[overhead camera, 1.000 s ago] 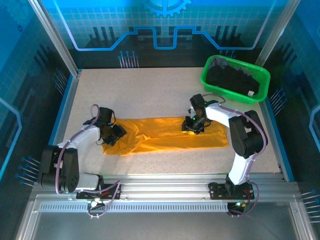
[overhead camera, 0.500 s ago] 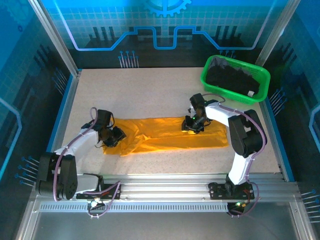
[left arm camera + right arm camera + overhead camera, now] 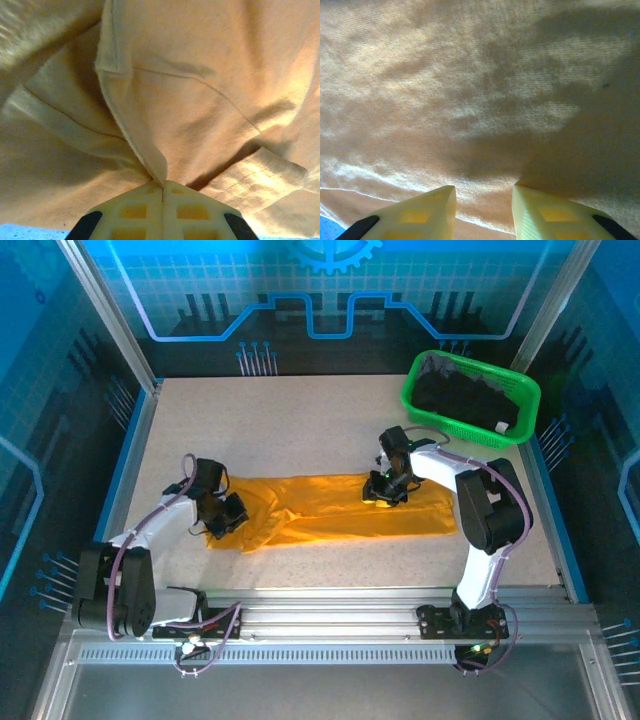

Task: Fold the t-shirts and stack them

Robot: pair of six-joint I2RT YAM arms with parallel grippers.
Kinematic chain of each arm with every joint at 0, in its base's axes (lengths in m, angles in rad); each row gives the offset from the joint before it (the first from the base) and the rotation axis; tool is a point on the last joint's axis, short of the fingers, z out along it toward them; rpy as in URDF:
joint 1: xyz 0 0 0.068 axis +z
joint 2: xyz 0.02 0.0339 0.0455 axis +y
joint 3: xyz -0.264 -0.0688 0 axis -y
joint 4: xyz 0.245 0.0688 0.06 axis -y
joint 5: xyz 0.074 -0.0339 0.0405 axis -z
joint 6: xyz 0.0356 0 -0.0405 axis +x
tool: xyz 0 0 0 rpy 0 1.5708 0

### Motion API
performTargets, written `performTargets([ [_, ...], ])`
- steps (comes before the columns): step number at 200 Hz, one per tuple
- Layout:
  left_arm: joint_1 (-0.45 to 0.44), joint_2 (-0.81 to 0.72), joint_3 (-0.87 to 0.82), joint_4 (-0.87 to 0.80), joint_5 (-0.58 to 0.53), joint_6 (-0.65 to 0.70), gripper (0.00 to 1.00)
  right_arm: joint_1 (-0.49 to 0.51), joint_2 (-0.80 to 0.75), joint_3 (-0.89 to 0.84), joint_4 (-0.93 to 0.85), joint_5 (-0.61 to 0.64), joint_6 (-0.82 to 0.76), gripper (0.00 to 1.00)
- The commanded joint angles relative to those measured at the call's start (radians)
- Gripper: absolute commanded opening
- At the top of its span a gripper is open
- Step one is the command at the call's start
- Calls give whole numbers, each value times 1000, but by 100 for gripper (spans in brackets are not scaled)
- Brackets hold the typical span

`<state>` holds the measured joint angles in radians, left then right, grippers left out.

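The orange-yellow t-shirt [image 3: 330,510] lies spread lengthwise across the middle of the table, rumpled at its left end. My left gripper [image 3: 222,518] sits on that left end. In the left wrist view its jaws [image 3: 162,186] are shut, with a raised fold of the shirt's hem [image 3: 135,125] pinched between them. My right gripper [image 3: 385,490] rests on the shirt right of centre. Its fingers [image 3: 484,192] stand apart and press down on flat orange cloth [image 3: 470,100], with nothing pinched. Black t-shirts [image 3: 460,395] lie heaped in the basket.
The green mesh basket [image 3: 412,400] stands at the back right corner of the table. Metal frame rails run along the left, right and near edges. Bare speckled tabletop [image 3: 280,430] lies behind the orange shirt.
My left gripper's jaws have closed onto the fold at the shirt's left end, and the arm has shifted slightly. The right arm has not moved.
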<state>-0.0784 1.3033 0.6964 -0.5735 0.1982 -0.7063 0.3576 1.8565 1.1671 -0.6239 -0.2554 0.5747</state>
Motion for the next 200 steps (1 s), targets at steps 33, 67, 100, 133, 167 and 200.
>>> performTargets([
  [33,12,10,170,-142,-80,-5,0,-22,45,36,-55,5,-15,35],
  [67,32,70,226,-137,-71,-6,0,-27,52,56,-64,5,-19,35],
  [100,55,180,305,-143,-65,24,0,-27,53,57,-65,2,-21,35],
  [133,64,277,377,-165,-132,74,0,-26,43,47,-62,2,-19,35],
  [167,71,338,427,-203,-153,96,0,-27,40,40,-62,4,-18,34],
  [200,71,373,423,-225,-190,112,0,-26,40,42,-60,4,-13,34],
])
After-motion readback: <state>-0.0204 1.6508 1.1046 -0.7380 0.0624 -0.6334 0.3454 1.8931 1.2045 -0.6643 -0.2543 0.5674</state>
